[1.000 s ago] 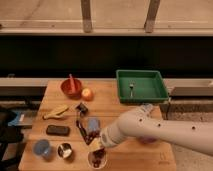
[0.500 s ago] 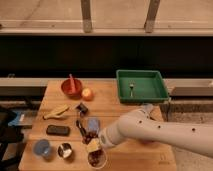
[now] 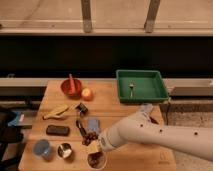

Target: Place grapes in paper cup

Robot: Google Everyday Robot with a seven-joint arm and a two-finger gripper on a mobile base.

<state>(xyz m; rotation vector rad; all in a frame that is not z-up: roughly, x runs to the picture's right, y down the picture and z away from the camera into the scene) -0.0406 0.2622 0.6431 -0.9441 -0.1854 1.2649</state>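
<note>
The paper cup [image 3: 102,163], short and white, stands at the table's front edge in the camera view. A dark red-purple mass, the grapes [image 3: 95,159], shows in its mouth. My gripper [image 3: 93,148] is at the end of the white arm [image 3: 150,132], which reaches in from the right. It hangs directly over the cup, just above the grapes. I cannot tell whether it touches them.
On the wooden table [image 3: 145,155] are a metal cup [image 3: 64,150] and a blue cup [image 3: 42,147] left of the paper cup. Behind the gripper lies a blue sponge [image 3: 94,123]. A black object [image 3: 57,130], banana [image 3: 55,111], red bowl [image 3: 71,88] and orange fruit [image 3: 87,94] lie further back. A green tray [image 3: 141,85] is back right.
</note>
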